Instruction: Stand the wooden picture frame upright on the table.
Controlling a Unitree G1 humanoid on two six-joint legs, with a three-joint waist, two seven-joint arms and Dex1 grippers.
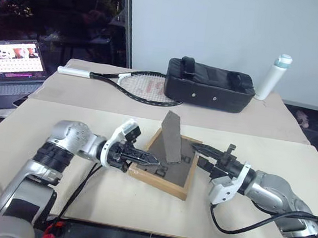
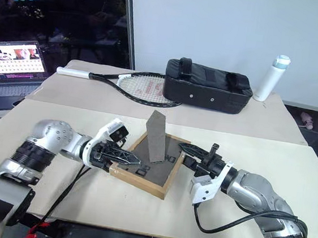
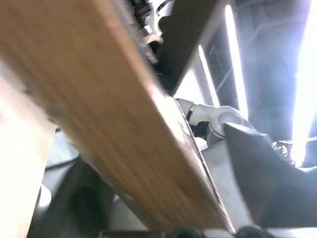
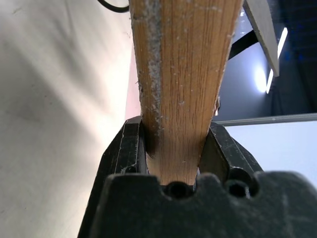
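The wooden picture frame is held face down in the air above the middle of the table, its dark back board up. Its fold-out stand sticks up from the middle. My right gripper is shut on the frame's right edge; in the right wrist view the wood is clamped between both fingers. My left gripper is at the frame's left edge, open. In the left wrist view the light wood runs between its fingers with a gap beside it.
A tennis racket, a black bag and a white bottle lie on the far table. An open laptop stands at the far left. A black cable hangs under my left arm.
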